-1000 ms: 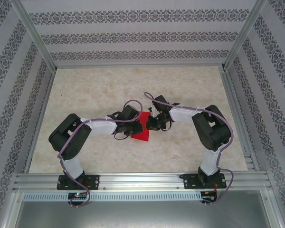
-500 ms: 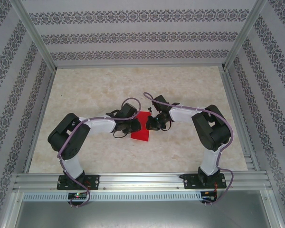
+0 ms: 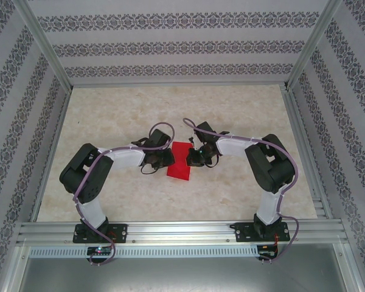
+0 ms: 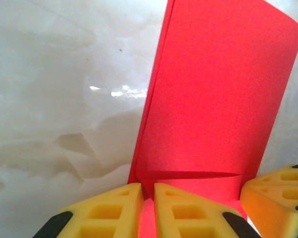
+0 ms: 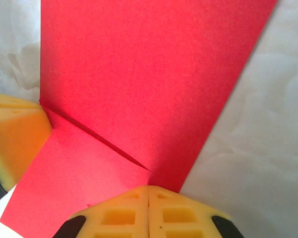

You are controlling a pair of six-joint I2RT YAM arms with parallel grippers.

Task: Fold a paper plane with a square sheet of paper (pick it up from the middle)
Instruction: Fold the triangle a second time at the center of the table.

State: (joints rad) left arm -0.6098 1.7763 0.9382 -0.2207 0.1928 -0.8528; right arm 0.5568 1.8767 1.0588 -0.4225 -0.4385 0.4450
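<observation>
A: Largest first?
B: Marble table (image 3: 121, 115). The square sheet of paper (image 3: 180, 165) sits mid-table between my two wrists, red, bowed, one crease showing.
A: Left side?
B: Left gripper (image 4: 148, 191): pads nearly together, not yet clamped on the sheet's edge, red showing in the slit.
A: Right?
B: Right gripper (image 5: 148, 191): pads pressed tight, pinching the paper where the crease ends.

Left gripper (image 3: 169, 159): drawn back toward the table (image 3: 109, 109)'s left edge. Square sheet of paper (image 3: 180, 163): more of its left side uncovered. Left arm elbow (image 3: 84, 175): shifted leftward.
</observation>
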